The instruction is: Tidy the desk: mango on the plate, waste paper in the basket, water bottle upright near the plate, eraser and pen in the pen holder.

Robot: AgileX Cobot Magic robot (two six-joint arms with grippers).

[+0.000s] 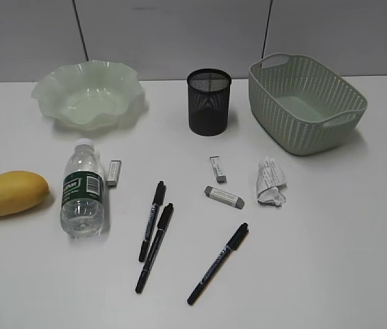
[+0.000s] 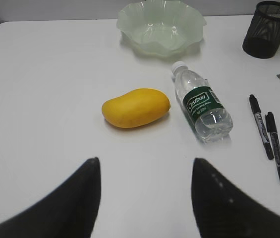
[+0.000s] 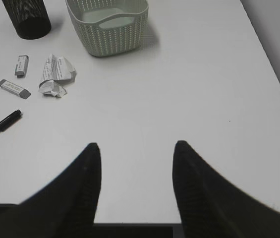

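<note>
A smooth oval yellow-orange mango (image 2: pixel 136 107) lies on the white desk (image 2: pixel 50 89). Both my grippers, left (image 2: pixel 144 166) and right (image 3: pixel 136 151), hover with jaws apart, empty.

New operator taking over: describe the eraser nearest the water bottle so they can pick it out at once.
Start at the water bottle lying on its side at the left of the desk. Just right of its neck lies a small whitish eraser. The other two erasers sit further right, near the crumpled paper.
</note>
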